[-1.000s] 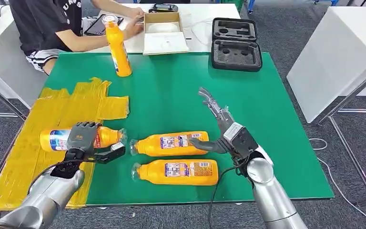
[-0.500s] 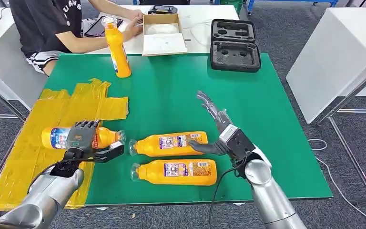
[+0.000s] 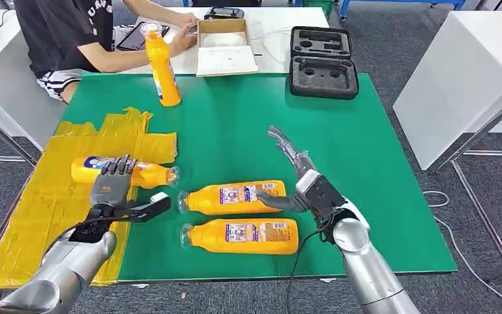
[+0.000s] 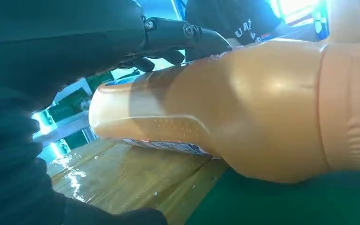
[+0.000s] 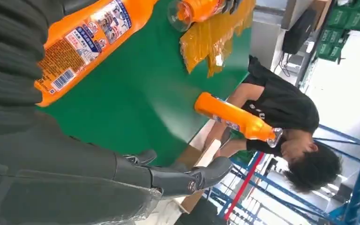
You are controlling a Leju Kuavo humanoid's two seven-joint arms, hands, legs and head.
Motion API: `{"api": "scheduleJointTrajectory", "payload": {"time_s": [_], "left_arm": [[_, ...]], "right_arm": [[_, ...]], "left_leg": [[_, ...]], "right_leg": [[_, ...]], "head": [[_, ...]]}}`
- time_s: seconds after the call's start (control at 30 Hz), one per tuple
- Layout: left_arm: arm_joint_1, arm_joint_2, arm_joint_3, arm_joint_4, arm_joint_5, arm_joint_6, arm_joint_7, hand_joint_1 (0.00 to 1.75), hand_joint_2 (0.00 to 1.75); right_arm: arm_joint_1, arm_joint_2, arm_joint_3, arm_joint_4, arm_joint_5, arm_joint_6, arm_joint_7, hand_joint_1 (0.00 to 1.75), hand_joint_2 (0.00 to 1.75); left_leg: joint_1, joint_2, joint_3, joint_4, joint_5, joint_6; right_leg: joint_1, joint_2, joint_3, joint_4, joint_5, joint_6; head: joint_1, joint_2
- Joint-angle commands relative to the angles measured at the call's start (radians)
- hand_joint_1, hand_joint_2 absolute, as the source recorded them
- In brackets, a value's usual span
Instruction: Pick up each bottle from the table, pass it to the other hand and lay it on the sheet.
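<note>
Your left hand [image 3: 108, 190] is over the yellow sheet [image 3: 46, 216], its fingers [image 3: 119, 167] spread across the bottle on the sheet [image 3: 140, 174]. That bottle lies on its side under the fingers, cap toward the middle of the desk [image 3: 235, 124]. The wrist camera juts out sideways toward the middle bottle, clear of the plastic. From the left wrist view the bottle's shoulder [image 4: 243, 103] sits close in front of the palm, with the dark fingers [image 4: 183, 35] arched over its top; you cannot tell from these views whether they press on it or only hover, so treat the grip as uncertain.

Your right hand [image 3: 301, 183] is open, with the fingers [image 3: 284, 145] stretched out straight and pointing away from you. The thumb reaches sideways and hovers above the base end of the middle bottle [image 3: 232, 197], which lies on its side on the green cover. The near bottle [image 3: 242, 236] lies parallel to it, just behind that thumb, closer to you.

An upright bottle [image 3: 160, 65] stands well beyond both hands at the far edge of the desk, next to a seated person [image 3: 65, 33]. A black foam case [image 3: 323, 62] lies open far ahead of your right fingers.
</note>
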Motion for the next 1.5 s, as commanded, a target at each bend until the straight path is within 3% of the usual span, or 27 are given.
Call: {"api": "scheduleJointTrajectory", "payload": {"time_s": [0.03,0.27,0.47,0.6,0.73,0.9,1.1,1.3,1.5], "left_arm": [[0.022,-0.014,0.027,0.064,-0.008,-0.012,-0.004,0.00,1.75],[0.024,-0.015,0.035,0.058,-0.007,-0.003,-0.011,0.00,1.75],[0.035,-0.058,0.103,-0.063,0.041,0.072,-0.096,0.00,1.75],[0.129,-0.101,0.138,-0.414,0.261,0.028,-0.260,0.00,1.75],[0.292,-0.083,0.083,-0.913,0.531,-0.070,-0.347,0.00,1.75],[0.399,-0.081,0.059,-1.166,0.631,-0.071,-0.401,0.00,1.75],[0.468,-0.093,0.022,-1.272,0.662,-0.016,-0.453,0.00,1.75],[0.503,-0.093,0.019,-1.316,0.895,-0.064,-0.524,0.00,1.75],[0.495,-0.096,0.021,-1.298,0.900,-0.068,-0.527,0.00,1.75]], "right_arm": [[-0.034,-0.004,0.023,0.064,-0.001,-0.004,0.005,0.00,1.75],[-0.032,-0.002,0.020,0.062,0.000,-0.006,0.006,0.00,1.75],[-0.011,0.008,0.005,0.064,0.043,-0.031,0.014,0.00,1.75],[0.012,0.016,-0.014,0.057,0.171,-0.114,0.035,0.00,1.75],[0.018,0.012,-0.012,0.051,0.363,-0.226,0.064,0.00,1.75],[0.052,0.010,-0.007,0.024,0.407,-0.238,0.068,0.00,1.75],[0.070,0.012,-0.009,0.018,0.486,-0.278,0.083,0.00,1.75],[0.030,0.001,0.045,0.058,0.681,-0.323,0.142,0.00,1.75],[0.025,0.002,0.055,0.063,0.701,-0.322,0.150,0.00,1.75]], "left_leg": [[0.000,0.004,0.004,-0.001,-0.002,-0.003],[0.000,0.003,0.003,-0.001,-0.001,-0.002],[0.000,0.002,0.002,0.000,-0.001,-0.002],[0.001,0.000,0.001,0.001,-0.002,-0.002],[0.002,0.002,-0.002,0.004,-0.004,-0.002],[0.001,0.004,-0.006,0.003,-0.004,-0.002],[0.001,0.004,-0.006,0.002,-0.005,-0.002],[0.000,0.004,-0.007,0.001,-0.004,-0.002],[0.001,0.004,-0.005,0.002,-0.006,-0.003]], "right_leg": [[0.000,0.003,0.004,-0.001,-0.001,-0.001],[0.000,0.002,0.002,-0.001,-0.001,-0.001],[0.000,0.000,0.002,-0.001,-0.001,-0.001],[0.001,-0.002,0.002,-0.001,-0.002,-0.001],[0.002,-0.001,-0.001,0.000,-0.003,-0.001],[0.001,0.002,-0.006,0.000,-0.003,-0.001],[0.000,0.001,-0.006,0.000,-0.004,-0.001],[0.000,0.002,-0.008,-0.001,-0.003,-0.002],[0.001,0.002,-0.005,0.000,-0.004,-0.003]], "head": [[0.000,0.000],[0.000,0.000],[0.000,0.000],[0.000,0.000],[0.000,0.000],[0.000,0.000],[0.000,0.000],[0.000,0.000],[0.000,0.000]]}}
